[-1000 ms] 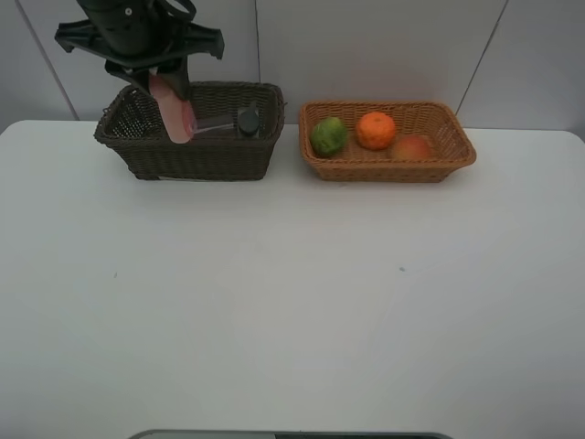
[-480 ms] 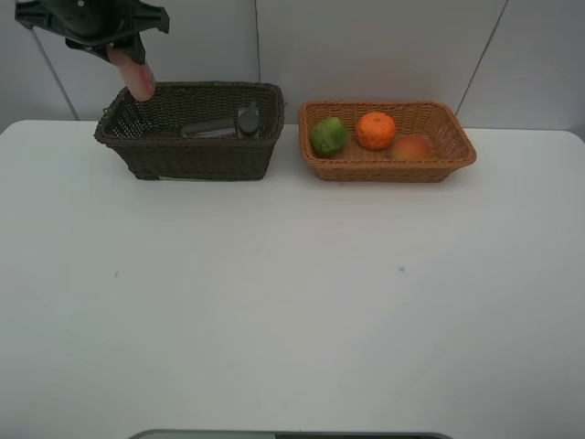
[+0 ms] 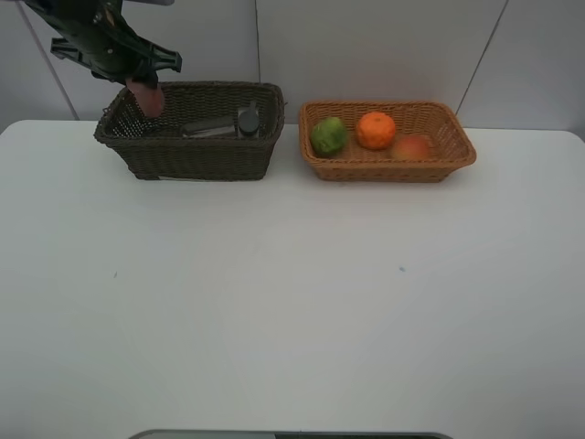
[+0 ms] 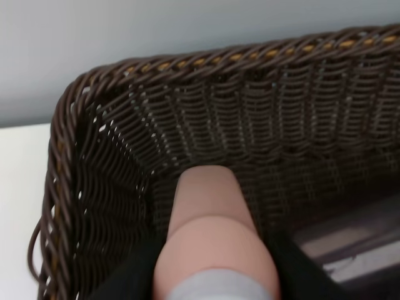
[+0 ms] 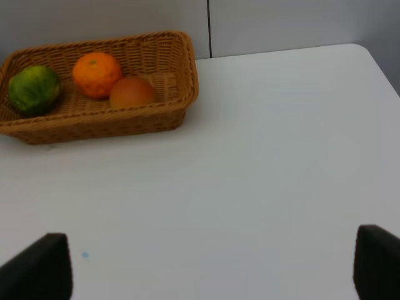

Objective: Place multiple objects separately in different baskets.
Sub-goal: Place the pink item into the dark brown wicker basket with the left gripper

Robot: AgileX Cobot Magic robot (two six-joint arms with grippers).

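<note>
My left gripper (image 3: 143, 84) is shut on the pink bottle (image 3: 147, 97), which hangs tilted over the left end of the dark brown basket (image 3: 187, 157). In the left wrist view the pink bottle (image 4: 209, 225) points into that basket's corner (image 4: 106, 162), with a black finger (image 4: 134, 275) on either side of it. A dark bottle (image 3: 248, 119) and a translucent cup (image 3: 208, 128) lie inside the same basket. The orange-tan basket (image 3: 388, 171) holds the green fruit (image 3: 328, 135), the orange (image 3: 375, 130) and the peach-like fruit (image 3: 413, 146). My right gripper (image 5: 211, 269) stands open above bare table.
The two baskets stand side by side at the table's back edge, close to the grey wall. In the right wrist view the orange-tan basket (image 5: 94, 125) with its three fruits lies well away from the gripper. White tabletop (image 3: 292, 302) stretches in front.
The left gripper carried the pink bottle up and to the left from the middle of the dark basket, then came down a little over the basket's left end. The right arm has not moved.
</note>
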